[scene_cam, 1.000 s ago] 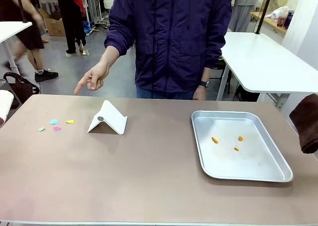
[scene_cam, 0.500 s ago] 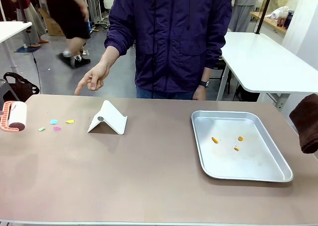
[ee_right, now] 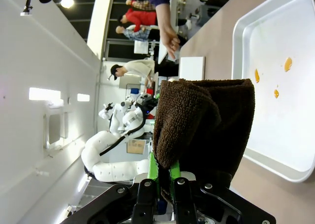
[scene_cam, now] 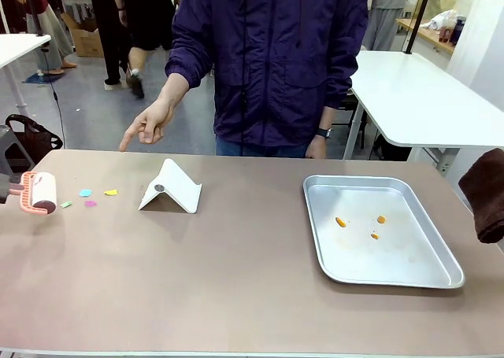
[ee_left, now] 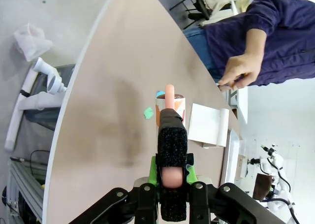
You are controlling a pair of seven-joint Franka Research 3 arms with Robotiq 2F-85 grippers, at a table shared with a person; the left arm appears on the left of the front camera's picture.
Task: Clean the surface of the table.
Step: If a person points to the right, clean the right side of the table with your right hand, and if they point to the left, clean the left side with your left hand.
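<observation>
Fingers on your left gripper are clamped on the pink handle of a roller. From the wrist you see the green pads pressed to either side of the handle, with a black wrap around it just past them. In the front view the roller sits at 9 o'clock, over the left end of the table; you can't tell whether it touches the top. Just beside it, toward 3 o'clock, lie four paper scraps: blue, yellow, green and pink. The green one is nearest the roll.

Your right gripper is closed on a brown cloth, which bunches up over the fingers. In the front view the cloth hangs at 3 o'clock, at the table's right edge.

The table fills the lower half of the front view, brownish with a thin pale edge. A white folded stand rests at about 11 o'clock from its centre, on the far side of the scraps from the roller. A metal tray lies toward 3 o'clock, holding three small orange bits.

At 12 o'clock a person in a purple jacket stands at the far side. One hand points a finger down toward the scraps' end of the table.
</observation>
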